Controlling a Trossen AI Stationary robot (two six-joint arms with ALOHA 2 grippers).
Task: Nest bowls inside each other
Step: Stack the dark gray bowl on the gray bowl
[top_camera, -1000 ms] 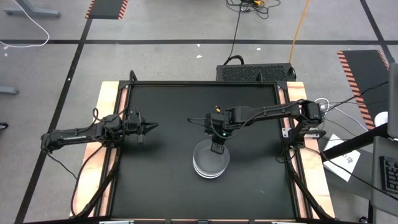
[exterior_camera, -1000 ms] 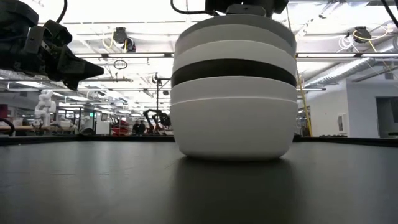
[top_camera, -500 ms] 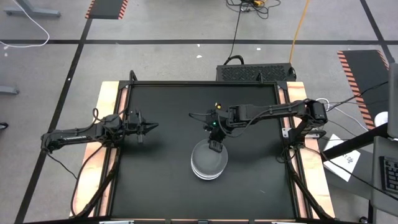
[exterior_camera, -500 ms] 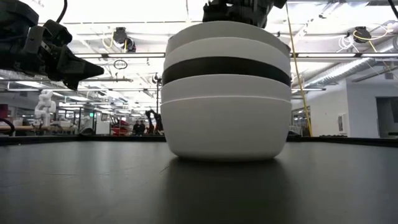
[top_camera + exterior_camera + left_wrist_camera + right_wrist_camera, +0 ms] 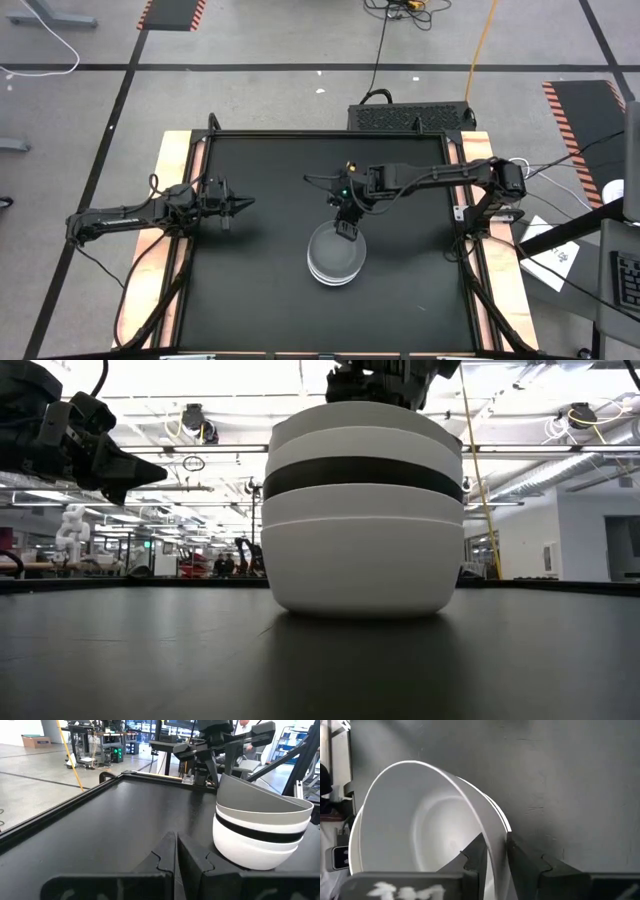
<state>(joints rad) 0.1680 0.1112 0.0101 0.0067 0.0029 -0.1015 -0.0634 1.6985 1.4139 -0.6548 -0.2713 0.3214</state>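
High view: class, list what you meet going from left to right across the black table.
Left gripper, shut, over the table's left part → stack of nested white, grey and black bowls → right arm's base at the table's right edge.

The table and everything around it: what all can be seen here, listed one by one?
Bowls: one nested stack; white, black and grey layers show, total count hidden; near the middle of the table, toward its front.
Table: one, black top with pale wooden side edges.
Black box: one, on the floor behind the table.
Cables: several, black and one orange, on the grey floor.
Striped floor markings: black with orange, at the room's edges.
Papers: white, right of the table.
Left pincer: one, dark, shut, empty, hanging over the table's left part.
Right pincer: one, dark, its two fingers either side of the top bowl's far rim.
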